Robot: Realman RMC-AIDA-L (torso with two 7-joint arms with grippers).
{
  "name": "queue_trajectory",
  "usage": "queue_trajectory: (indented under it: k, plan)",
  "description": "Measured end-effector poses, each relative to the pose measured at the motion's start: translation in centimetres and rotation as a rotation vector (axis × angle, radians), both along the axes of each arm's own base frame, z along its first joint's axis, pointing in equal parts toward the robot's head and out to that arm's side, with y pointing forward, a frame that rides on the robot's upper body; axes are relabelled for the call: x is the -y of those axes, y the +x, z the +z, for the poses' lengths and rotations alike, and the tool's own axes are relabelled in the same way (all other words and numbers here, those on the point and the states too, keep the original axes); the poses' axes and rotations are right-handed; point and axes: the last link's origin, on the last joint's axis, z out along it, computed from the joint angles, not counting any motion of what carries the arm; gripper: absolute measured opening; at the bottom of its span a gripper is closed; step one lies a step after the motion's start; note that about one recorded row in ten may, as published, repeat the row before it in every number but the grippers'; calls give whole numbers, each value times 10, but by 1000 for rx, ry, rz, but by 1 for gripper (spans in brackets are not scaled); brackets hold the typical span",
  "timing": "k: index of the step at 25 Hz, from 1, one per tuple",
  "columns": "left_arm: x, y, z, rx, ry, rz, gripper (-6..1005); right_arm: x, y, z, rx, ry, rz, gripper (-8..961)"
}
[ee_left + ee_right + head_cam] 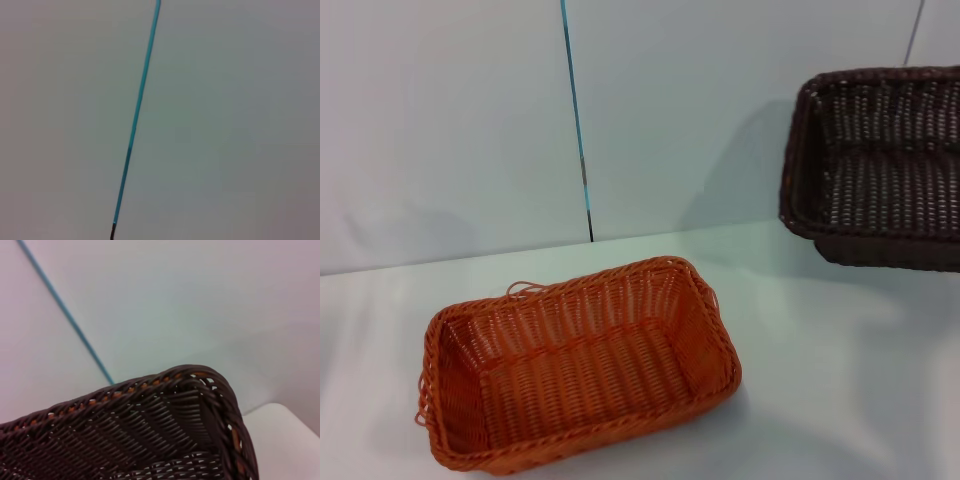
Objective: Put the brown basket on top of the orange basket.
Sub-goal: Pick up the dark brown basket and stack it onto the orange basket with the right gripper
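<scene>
Neither gripper shows, so their grip cannot be told, yet the brown basket (880, 165) hangs lifted at the frame's upper right, needing carriage down-left onto the orange basket (580, 365) at lower left.

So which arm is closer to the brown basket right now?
Right. Its wrist camera sits right over the brown basket, raised at the robot's right; the left wrist view shows only the wall.
</scene>
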Motion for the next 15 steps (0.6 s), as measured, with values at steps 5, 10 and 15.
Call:
queue_trajectory:
  k: [5, 10, 15]
  plan:
    - [1, 0, -1, 2, -4, -1, 888, -12, -19, -3, -2, -21, 51, 145]
    - [1, 1, -3, 1, -10, -3, 888, -26, -42, -12, -1, -63, 108, 145]
    - [1, 2, -4, 3, -15, -9, 888, -38, -65, -25, 7, -115, 163, 145]
